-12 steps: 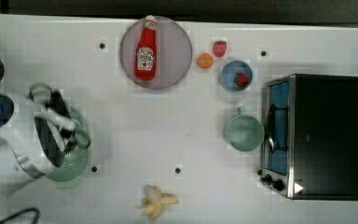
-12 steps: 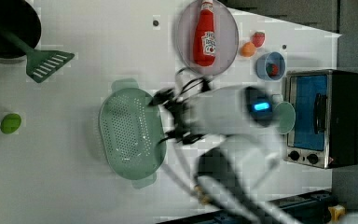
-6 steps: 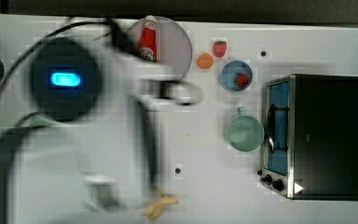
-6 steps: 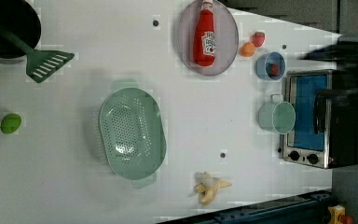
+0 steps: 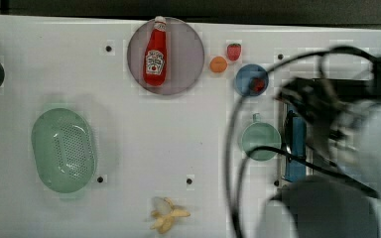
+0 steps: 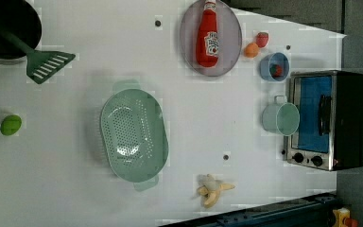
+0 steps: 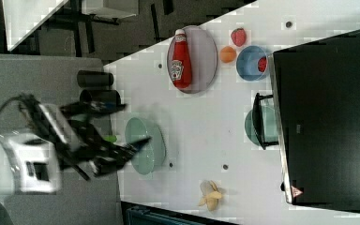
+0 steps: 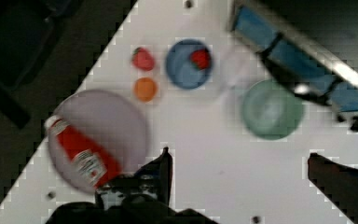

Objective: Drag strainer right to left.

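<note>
The strainer point(image 6: 133, 135) lies alone on the white table point(image 6: 75, 189), with its open side up and its dotted bottom visible. In the left view it sits a little left of the middle of the table; in the top view point(image 5: 63, 150) it is at the top view's left side, well apart from the arm. Nothing touches it.

The gripper point(image 8: 240, 172) has its two fingers far apart and there is nothing between them. In the wrist view one dark finger point(image 8: 161, 170) is just beside the grey plate point(image 8: 98, 140), and the other finger is at the picture's edge. In the right view the gripper point(image 7: 117, 136) hangs at the right view's left, and its dark fingers overlap the edge of the strainer point(image 7: 145, 146) in the picture; whether they touch it cannot be told from there. In the top view the arm point(image 5: 347, 129) is a blurred shape over the toaster oven point(image 6: 326, 118) at the top view's right.

The ketchup bottle point(image 6: 208, 35) lies on the grey plate. Near the plate are an orange point(image 6: 251, 49), a strawberry point(image 6: 263, 39) and a blue bowl point(image 6: 274, 67). The mint-green mug point(image 6: 281, 118) stands just beside the oven door. A peeled banana point(image 6: 212, 189) lies near the table edge. A green spatula point(image 6: 42, 64) and a lime point(image 6: 10, 125) are at the left view's left
</note>
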